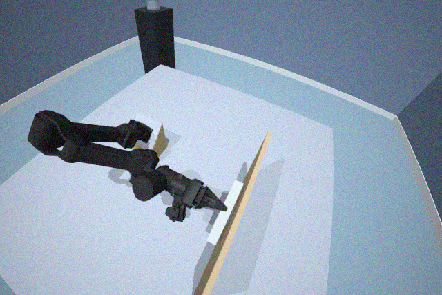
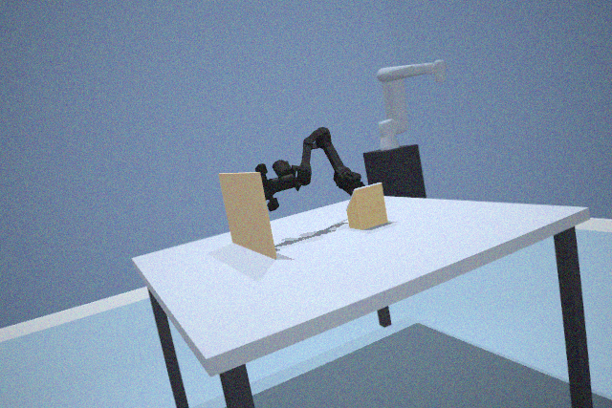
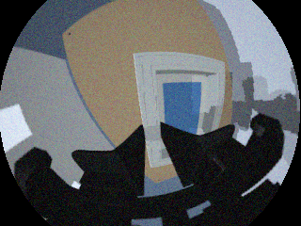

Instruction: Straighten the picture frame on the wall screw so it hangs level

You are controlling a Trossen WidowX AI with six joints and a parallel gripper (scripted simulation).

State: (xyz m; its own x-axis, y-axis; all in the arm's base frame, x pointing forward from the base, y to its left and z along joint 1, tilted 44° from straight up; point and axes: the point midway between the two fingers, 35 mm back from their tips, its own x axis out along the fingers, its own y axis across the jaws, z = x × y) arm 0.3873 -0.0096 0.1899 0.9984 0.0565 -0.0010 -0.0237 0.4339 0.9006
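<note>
The white picture frame [image 1: 233, 191] [image 3: 145, 85] with a blue picture [image 3: 181, 104] is at the face of an upright tan board [image 1: 263, 147] [image 2: 247, 210] [image 3: 103, 56]. My gripper [image 1: 225, 208] [image 3: 150, 126] is shut on the frame's side bar, the left one in the wrist view, low on that bar. The dark fingers cover part of the frame's lower half. The board hides the frame and the fingertips in the exterior view. The screw and the notched strip are hidden behind the frame. I cannot tell the frame's exact tilt from these slanted views.
The board stands on the white table [image 1: 89, 220] [image 2: 395, 255]. A small tan wooden block [image 2: 368, 208] [image 1: 161, 141] stands near the arm's base. A pale second arm [image 2: 394, 97] [image 1: 153, 1] is on a black pedestal [image 2: 395, 171] [image 1: 157, 38] beyond the table.
</note>
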